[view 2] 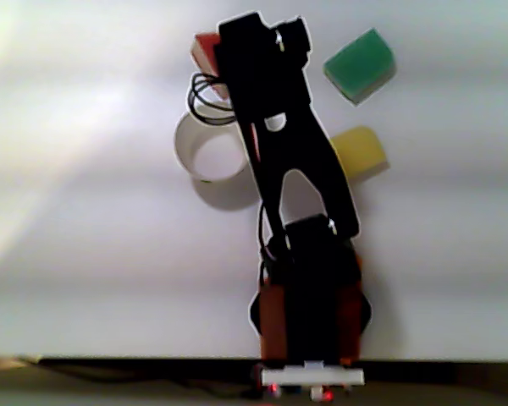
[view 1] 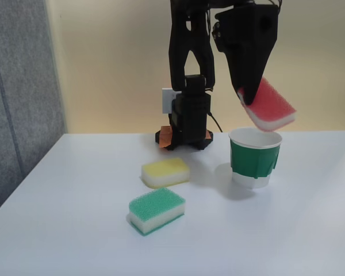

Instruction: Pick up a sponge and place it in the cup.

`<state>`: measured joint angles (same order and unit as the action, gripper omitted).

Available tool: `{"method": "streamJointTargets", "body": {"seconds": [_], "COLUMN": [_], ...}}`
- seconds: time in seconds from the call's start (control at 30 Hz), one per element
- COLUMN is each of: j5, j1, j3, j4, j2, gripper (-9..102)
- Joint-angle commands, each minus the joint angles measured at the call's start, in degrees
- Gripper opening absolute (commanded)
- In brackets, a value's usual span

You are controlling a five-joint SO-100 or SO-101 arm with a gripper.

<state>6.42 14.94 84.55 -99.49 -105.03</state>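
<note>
- Fixed view shows the black arm (view 1: 190, 69) reaching forward from its base at the table's far edge, its gripper (view 1: 248, 99) clamped on the red-topped sponge (view 1: 268, 103), which hangs in the air just above the green paper cup (view 1: 255, 158).
- The sponge sits toward one o'clock of the cup's mouth, held by its upper-left end, so most of it hangs free beyond the jaws.
- Its long axis slopes from ten o'clock down to four o'clock, red face up and right, white layer beneath.
- My judgement: the sponge looks about as long as the cup's mouth is wide, so tip it nearer vertical, centre the low end over the opening, lower, then release.
- The yellow-topped sponge (view 1: 165, 172) and green-topped sponge (view 1: 157, 210) lie toward eight o'clock of the cup, well clear.
</note>
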Motion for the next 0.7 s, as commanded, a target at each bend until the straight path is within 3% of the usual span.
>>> {"method": "streamJointTargets", "body": {"seconds": [0.0, 0.3, 0.67], "j5": [-0.4, -1.2, -0.8], "j1": [4.2, 11.2, 11.5], "j3": [4.6, 23.2, 33.9], "j4": [-3.2, 6.5, 10.3], "j2": [-6.2, -17.8, -25.8], "gripper": [0, 0, 0]}}
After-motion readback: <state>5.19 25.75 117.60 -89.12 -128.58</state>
